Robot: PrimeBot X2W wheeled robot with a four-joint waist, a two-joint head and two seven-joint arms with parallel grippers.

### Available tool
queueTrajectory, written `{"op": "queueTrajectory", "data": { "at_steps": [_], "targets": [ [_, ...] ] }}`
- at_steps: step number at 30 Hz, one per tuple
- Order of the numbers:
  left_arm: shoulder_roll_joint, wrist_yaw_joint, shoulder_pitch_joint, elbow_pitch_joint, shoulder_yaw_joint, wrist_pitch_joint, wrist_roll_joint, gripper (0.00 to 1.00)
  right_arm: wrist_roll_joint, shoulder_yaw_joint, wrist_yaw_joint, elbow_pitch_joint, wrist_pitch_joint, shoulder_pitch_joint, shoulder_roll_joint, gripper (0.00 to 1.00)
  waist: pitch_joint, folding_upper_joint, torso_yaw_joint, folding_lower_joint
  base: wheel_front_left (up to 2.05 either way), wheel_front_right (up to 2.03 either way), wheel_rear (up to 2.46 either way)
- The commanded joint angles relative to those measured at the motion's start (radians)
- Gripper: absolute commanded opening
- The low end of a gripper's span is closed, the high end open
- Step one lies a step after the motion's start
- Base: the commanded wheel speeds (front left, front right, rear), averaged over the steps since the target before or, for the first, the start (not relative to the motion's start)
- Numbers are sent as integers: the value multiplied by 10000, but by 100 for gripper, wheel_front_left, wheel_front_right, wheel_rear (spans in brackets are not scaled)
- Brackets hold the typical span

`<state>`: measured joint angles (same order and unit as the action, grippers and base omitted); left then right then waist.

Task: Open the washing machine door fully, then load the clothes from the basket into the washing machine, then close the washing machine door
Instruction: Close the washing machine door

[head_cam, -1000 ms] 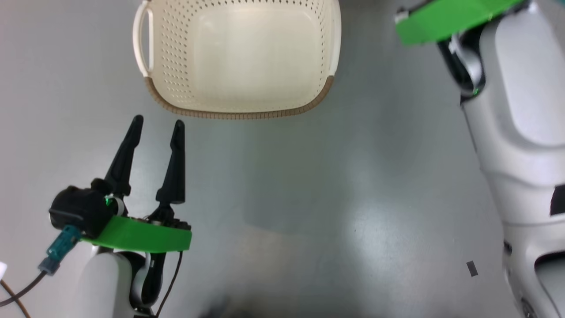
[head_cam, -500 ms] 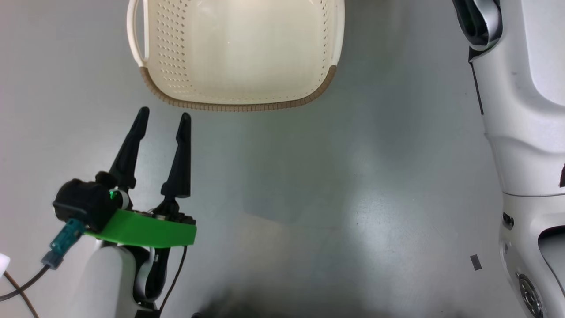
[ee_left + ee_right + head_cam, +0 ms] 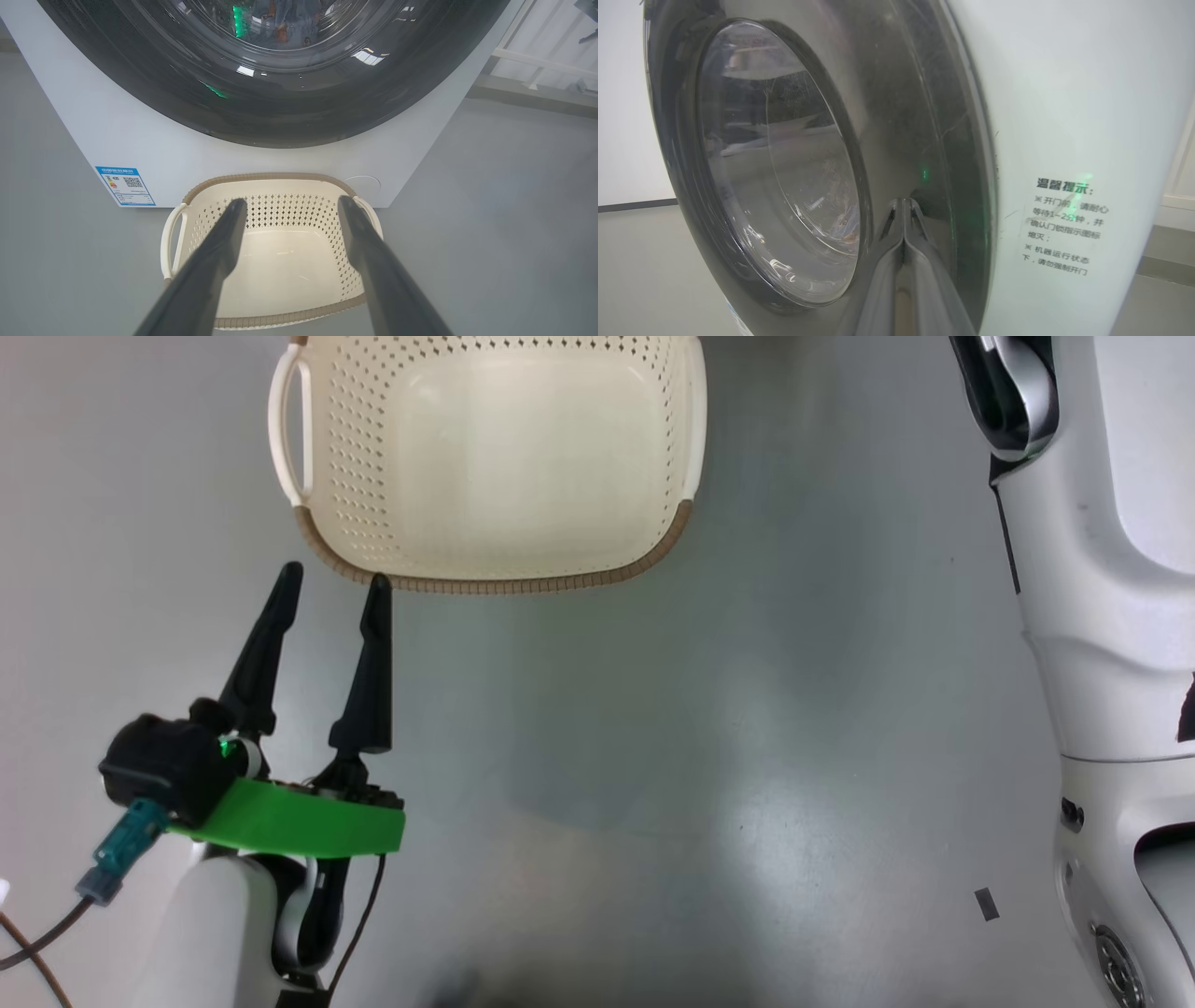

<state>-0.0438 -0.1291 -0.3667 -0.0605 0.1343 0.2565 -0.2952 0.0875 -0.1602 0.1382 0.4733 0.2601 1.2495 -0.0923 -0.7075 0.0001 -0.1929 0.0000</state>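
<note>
**Black-rimmed door flat against the washer, right jaws pressed together at its rim**

The large round washing machine door (image 3: 784, 163) has a wide glossy black rim around a bulging clear glass bowl. It lies flat against the front of the big white front-loading washing machine (image 3: 1064, 93). The right gripper (image 3: 903, 201) has its jaws pressed together with nothing between them. Their tips sit at the black rim, just right of the glass bowl, and the gloss mirrors them. Whether they touch it I cannot tell.

The left gripper (image 3: 334, 575) holds its jaws wide apart over the grey floor (image 3: 653, 756), gripping nothing. Just ahead of their tips stands the small rectangular cream plastic basket (image 3: 485, 583), with perforated sides, a brown woven-look rim and white side handles. Its smooth cream bottom is in plain sight. In the left wrist view the two jaws frame the basket's inside. The machine's white front rises directly beyond the basket, with the door's black rim above it. A blue label sticker (image 3: 125, 185) sits on that front, ahead and to the left of the left jaws. To the right of the right jaws, a printed notice (image 3: 1064, 224) in dark characters marks the white panel.
</note>
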Motion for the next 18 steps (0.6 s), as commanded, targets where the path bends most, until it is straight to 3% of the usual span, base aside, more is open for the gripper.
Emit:
{"op": "queueTrajectory", "data": {
  "at_steps": [1,18],
  "targets": [
    [-306,-15,237,169,-393,53,-16,100,54,-64,-75,-187,16,-317,229,0,155,-1,52,0,0,0,0],
    [-247,-15,494,137,-728,53,101,100,770,-952,-75,-211,16,-2473,-82,0,1300,-1,257,0,0,0,0]
  ]
}}
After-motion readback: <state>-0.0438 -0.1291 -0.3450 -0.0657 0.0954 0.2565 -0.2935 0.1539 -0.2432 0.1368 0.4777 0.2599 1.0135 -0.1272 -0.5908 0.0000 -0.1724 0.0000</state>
